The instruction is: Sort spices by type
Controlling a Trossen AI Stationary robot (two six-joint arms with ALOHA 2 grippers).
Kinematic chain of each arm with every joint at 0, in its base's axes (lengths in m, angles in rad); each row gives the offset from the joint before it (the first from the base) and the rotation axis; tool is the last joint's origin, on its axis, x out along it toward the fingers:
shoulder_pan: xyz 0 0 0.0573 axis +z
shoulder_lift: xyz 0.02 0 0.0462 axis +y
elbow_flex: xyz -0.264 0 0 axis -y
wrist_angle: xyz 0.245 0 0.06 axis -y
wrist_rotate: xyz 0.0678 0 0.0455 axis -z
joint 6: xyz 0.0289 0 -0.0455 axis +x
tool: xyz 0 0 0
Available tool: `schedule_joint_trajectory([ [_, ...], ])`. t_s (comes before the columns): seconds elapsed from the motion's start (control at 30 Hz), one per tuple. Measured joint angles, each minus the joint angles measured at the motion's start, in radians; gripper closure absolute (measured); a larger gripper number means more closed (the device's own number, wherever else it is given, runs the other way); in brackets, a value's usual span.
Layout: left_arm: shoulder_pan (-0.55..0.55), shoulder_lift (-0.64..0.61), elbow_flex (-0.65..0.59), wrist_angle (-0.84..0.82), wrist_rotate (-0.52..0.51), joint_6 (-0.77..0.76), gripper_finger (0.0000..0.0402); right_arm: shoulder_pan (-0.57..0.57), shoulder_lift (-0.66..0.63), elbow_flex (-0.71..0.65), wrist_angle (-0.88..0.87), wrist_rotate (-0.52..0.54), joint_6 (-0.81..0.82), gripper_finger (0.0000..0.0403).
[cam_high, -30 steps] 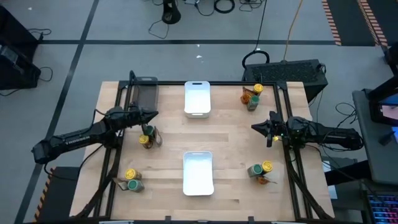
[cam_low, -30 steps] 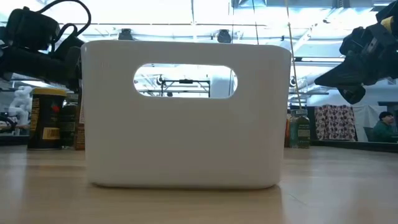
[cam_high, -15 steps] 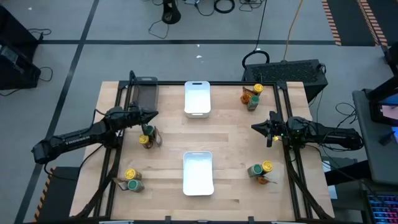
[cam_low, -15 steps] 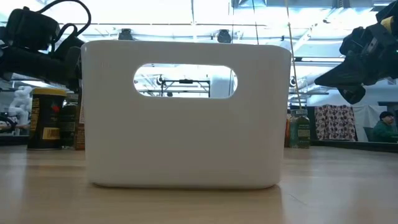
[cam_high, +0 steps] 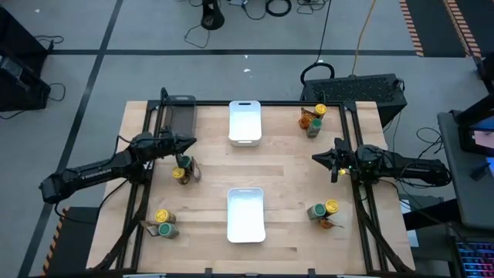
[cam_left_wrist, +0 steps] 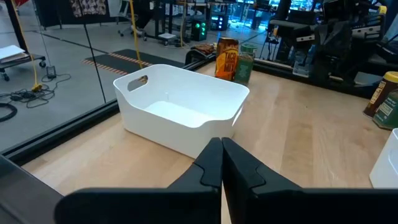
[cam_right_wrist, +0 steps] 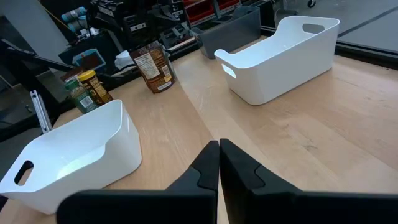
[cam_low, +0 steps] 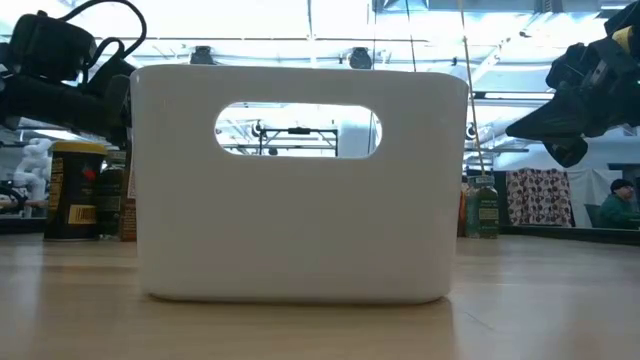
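The spices stand on the wooden table in clusters, each with a yellow-lidded jar, a green-lidded jar and a brown-orange packet: mid left (cam_high: pixel 183 170), near left (cam_high: pixel 164 224), far right (cam_high: pixel 312 120) and near right (cam_high: pixel 324 212). My left gripper (cam_high: pixel 190 141) hovers shut just beyond the mid-left cluster, pointing at the far white bin (cam_left_wrist: pixel 180 112). My right gripper (cam_high: pixel 316 158) hovers shut by the table's right side, between the two right clusters. In the wrist views both pairs of fingers, left (cam_left_wrist: pixel 221 152) and right (cam_right_wrist: pixel 219 152), are closed with nothing between them.
Two white bins stand on the table's midline, one far (cam_high: pixel 245 122) and one near (cam_high: pixel 245 214); the near one fills the low view (cam_low: pixel 300 185). A dark grey tray (cam_high: pixel 179 116) sits at the far left. Bare wood lies between the bins.
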State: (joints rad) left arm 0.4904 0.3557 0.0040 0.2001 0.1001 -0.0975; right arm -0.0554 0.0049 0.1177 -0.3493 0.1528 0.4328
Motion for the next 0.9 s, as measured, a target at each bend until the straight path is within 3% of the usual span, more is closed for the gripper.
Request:
schedule_joint_trajectory([
  [0.5, 0.0, 0.0, 0.0, 0.0, 0.0, 0.0, 0.0395, 0.0, 0.0, 0.0, 0.024, 0.014, 0.0, 0.0403],
  [0.63, 0.0, 0.0, 0.0, 0.0, 0.0, 0.0, 0.0395, 0.0, 0.0, 0.0, 0.092, 0.031, 0.056, 0.0403],
  [0.9, 0.0, 0.0, 0.0, 0.008, 0.0, -0.002, 0.0395, 0.0, 0.04, -0.001, 0.393, 0.03, 0.081, 0.0403],
])
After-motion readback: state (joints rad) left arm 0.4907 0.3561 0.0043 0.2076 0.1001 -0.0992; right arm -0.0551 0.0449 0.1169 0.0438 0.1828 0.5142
